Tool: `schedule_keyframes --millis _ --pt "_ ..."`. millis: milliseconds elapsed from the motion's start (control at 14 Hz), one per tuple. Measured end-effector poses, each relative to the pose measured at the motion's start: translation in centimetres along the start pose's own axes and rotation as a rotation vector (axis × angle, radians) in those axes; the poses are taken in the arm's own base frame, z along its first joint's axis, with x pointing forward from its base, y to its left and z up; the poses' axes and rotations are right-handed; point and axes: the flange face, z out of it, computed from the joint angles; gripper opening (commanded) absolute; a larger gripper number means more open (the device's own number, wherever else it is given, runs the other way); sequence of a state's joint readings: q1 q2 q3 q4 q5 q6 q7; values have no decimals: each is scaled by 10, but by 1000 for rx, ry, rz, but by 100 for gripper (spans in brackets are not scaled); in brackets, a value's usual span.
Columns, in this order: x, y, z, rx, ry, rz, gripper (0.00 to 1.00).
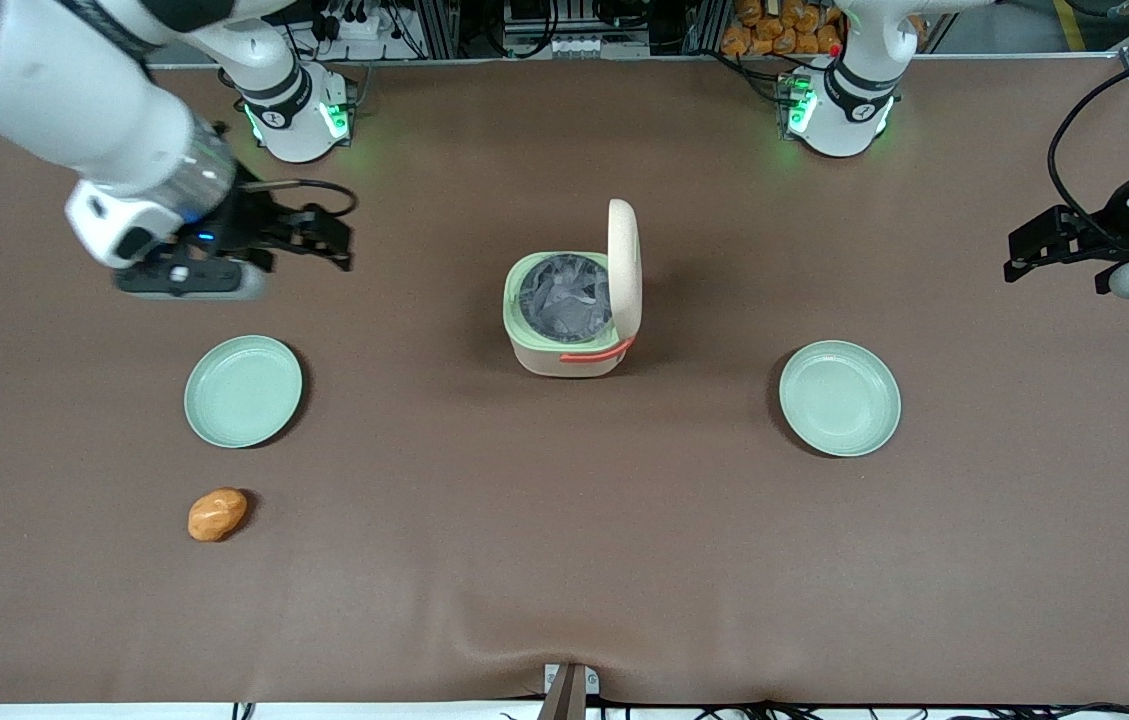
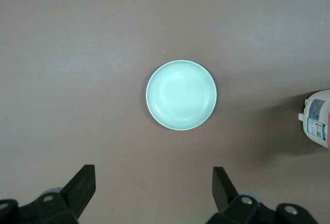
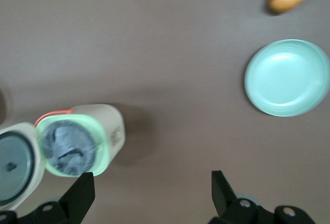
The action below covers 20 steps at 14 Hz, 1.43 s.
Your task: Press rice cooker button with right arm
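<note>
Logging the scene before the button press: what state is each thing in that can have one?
rice cooker: lid hinged up, grey inner pot exposed, orange-red handle down.
gripper: jaws open, holding nothing, in the air toward the working arm's end, apart from the cooker.
plate by the working arm: upright, empty.
plate by the parked arm: upright, empty.
bread roll: lying on the table.

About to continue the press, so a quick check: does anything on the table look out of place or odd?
The rice cooker has its lid upright and open, grey pot exposed. The open gripper hovers apart from it, toward the working arm's end.
</note>
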<state>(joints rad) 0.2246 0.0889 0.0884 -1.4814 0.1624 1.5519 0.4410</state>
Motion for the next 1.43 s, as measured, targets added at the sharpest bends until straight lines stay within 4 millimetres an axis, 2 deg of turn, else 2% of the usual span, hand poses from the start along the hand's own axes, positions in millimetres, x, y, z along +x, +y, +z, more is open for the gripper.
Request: schedule_keyframes --millis 214,500,786,857,1000,1429 --pt "10 63 -25 -51 25 92 100" --pt "22 112 -32 -122 37 77 100" --pt "35 182 -41 -125 28 3 100" --pt "36 194 -43 -125 28 -9 100" --pt "37 207 -45 -125 25 -21 100" --pt "36 207 -44 -126 12 -27 100"
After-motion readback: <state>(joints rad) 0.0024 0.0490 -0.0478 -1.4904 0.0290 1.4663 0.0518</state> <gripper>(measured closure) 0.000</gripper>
